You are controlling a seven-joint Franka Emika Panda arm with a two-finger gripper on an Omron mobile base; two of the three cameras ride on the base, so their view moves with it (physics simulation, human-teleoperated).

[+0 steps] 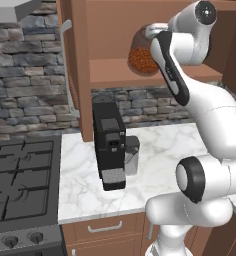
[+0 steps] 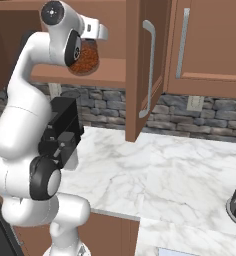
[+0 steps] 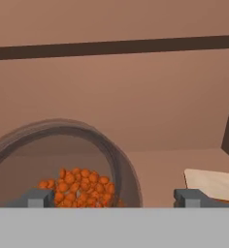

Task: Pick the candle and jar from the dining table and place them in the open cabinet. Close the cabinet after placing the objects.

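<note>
The jar [image 1: 141,56], clear glass with reddish-brown granules, rests on the shelf of the open cabinet [image 1: 115,70]. In the right base view the jar [image 2: 85,59] sits just below my hand, partly covered by the arm. My gripper [image 3: 114,197] is open, its fingertips [image 3: 36,197] wide apart just above the jar [image 3: 63,160] and gripping nothing. A pale tan flat-topped thing [image 3: 213,183], apparently the candle, lies on the shelf to the jar's right. The dining table is out of view.
The cabinet door [image 2: 145,65] with its silver bar handle stands open beside the shelf; another open door [image 1: 72,60] is on the other side. Below, a marble counter [image 1: 160,150] carries a black coffee machine [image 1: 110,145]. A stove [image 1: 20,180] is at the left.
</note>
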